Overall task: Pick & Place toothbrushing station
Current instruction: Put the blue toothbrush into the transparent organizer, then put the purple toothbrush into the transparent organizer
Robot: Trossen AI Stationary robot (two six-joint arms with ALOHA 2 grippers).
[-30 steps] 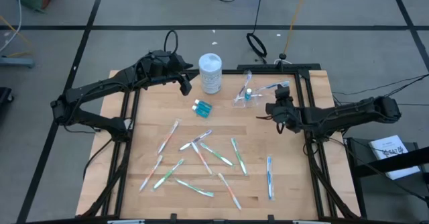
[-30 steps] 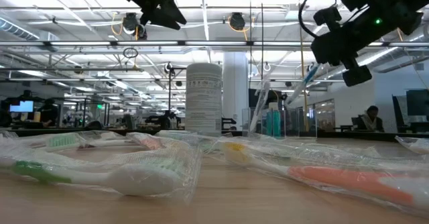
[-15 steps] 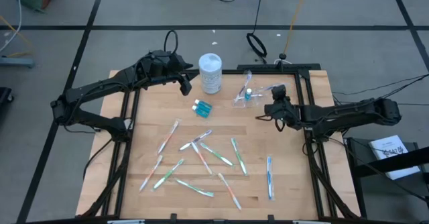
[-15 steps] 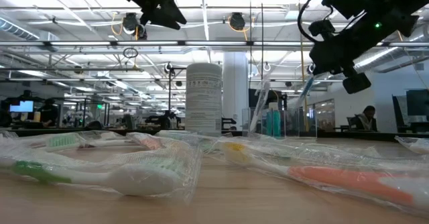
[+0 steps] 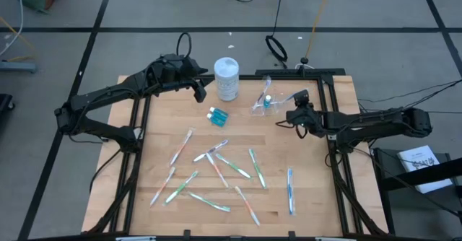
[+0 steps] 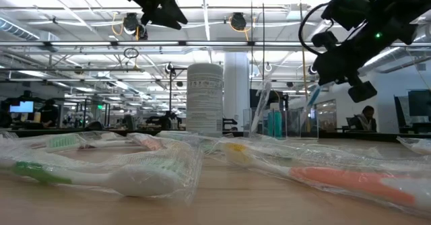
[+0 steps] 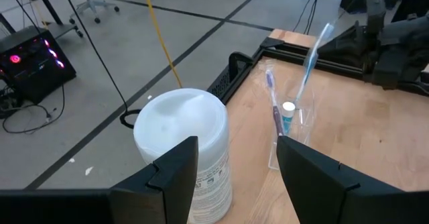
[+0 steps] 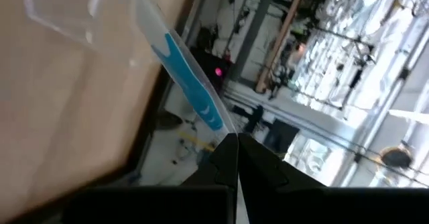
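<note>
a pale wood table [image 5: 317,198] edged by a black frame [image 5: 339,73] carries slim pale toothbrushes [image 5: 233,166] accented in green, pink, orange and blue. near the far edge stands a white canister [image 5: 227,78] with fine dark print, beside small blue tubes [image 5: 216,115]. a clear plastic cup [image 5: 264,101] holds a white-capped teal tube and a purple-tipped brush. the dark right gripper [image 5: 299,97] pinches a translucent toothbrush with a bright blue stripe [image 8: 191,90]. the left gripper [image 7: 234,163] is matte black.

- The high view is looking straight down on the table [image 5: 238,133].
- The low view is looking level across it.
- Both are showing the white canister [image 5: 227,78].
</note>
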